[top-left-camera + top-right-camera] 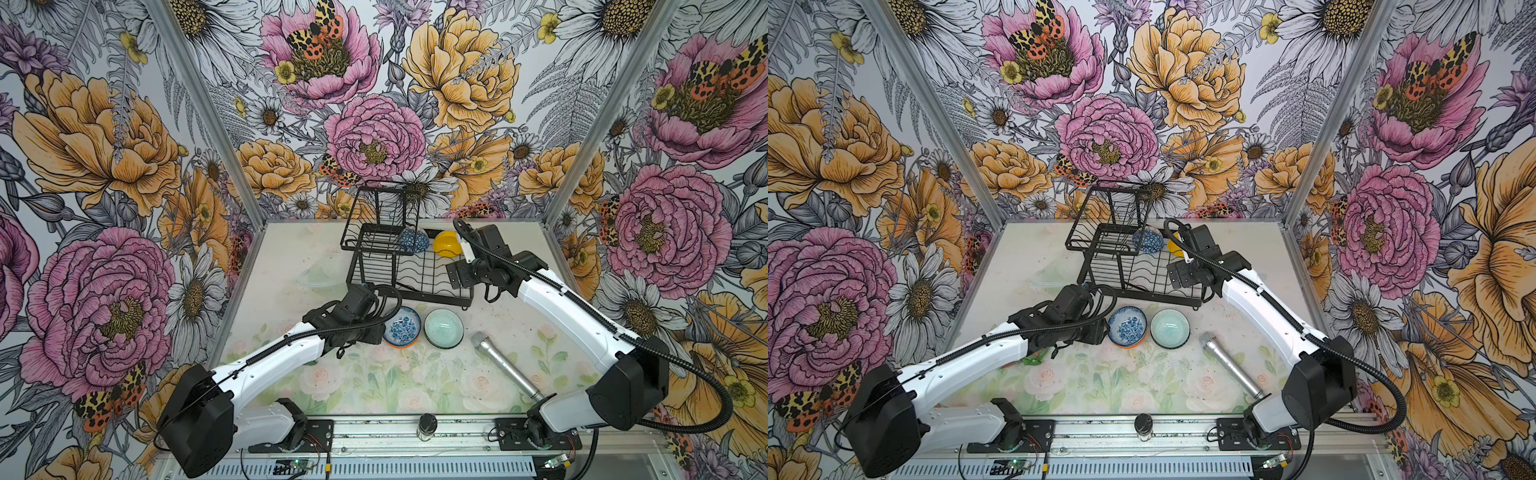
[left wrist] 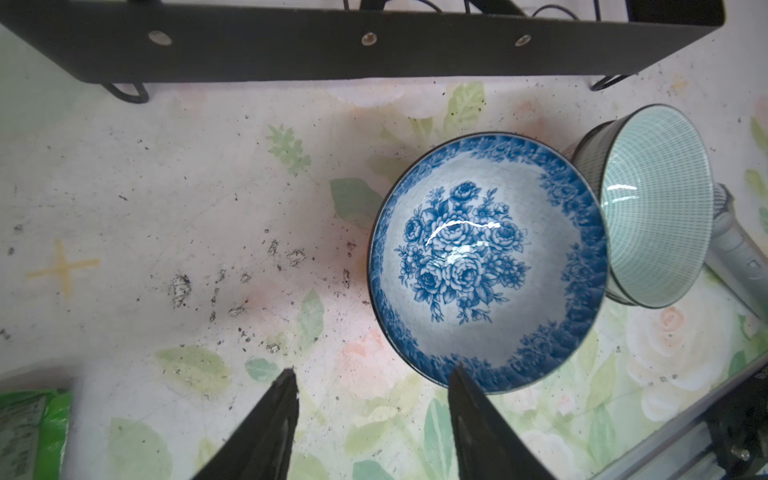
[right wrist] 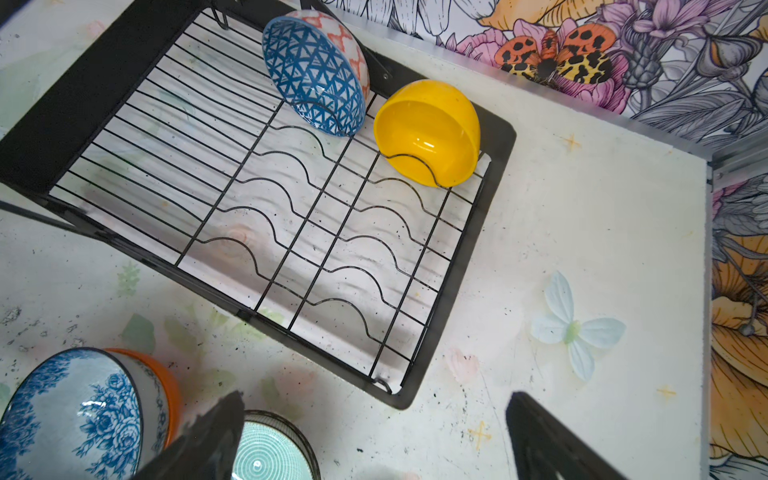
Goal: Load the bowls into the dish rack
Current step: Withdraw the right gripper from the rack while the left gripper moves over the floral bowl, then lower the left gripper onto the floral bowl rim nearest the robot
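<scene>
The left claw (image 2: 376, 399) gapes empty; the round white-and-blue floral ceramic bowl (image 2: 488, 262) sits just ahead, its rim by one fingertip (image 2: 465, 399).

Bright, even light from overhead; glare streaks the floral bowl (image 2: 488, 262), my wrist views softening at edges

Left arm (image 1: 270, 361) and right arm (image 1: 582, 316), white shells with small dark screws, black joint housings, black ribbed cable conduit (image 1: 729, 405) along each, black tapered fingers (image 2: 266, 428), black base plates (image 1: 509, 434) with red wiring.
</scene>
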Action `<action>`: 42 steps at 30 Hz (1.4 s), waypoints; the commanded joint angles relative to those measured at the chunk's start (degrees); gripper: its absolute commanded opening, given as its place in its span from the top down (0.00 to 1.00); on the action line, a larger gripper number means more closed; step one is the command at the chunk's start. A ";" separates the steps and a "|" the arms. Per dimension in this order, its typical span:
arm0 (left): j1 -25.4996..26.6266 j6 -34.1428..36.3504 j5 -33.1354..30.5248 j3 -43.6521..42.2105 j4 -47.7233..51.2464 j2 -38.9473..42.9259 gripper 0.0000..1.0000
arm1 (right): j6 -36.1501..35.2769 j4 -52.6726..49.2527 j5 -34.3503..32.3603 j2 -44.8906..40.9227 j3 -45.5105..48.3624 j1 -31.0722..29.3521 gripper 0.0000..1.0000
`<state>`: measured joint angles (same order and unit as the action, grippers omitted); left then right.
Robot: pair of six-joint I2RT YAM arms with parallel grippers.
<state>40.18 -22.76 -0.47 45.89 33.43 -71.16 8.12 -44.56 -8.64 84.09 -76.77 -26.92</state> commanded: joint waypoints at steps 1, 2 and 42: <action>0.33 -0.56 1.48 0.38 -3.92 -1.00 0.49 | 0.51 0.51 1.61 0.26 -1.11 0.19 0.00; 0.33 -0.53 1.57 0.52 -4.14 -1.27 0.50 | 0.65 0.60 1.62 0.21 -0.94 0.24 0.00; -1.16 1.71 0.59 3.09 -5.54 -5.54 0.74 | 0.27 1.75 3.46 0.26 0.18 1.10 0.00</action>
<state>39.66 -22.55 1.10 47.05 26.22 -78.54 8.10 -44.27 -5.89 84.14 -76.64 -26.15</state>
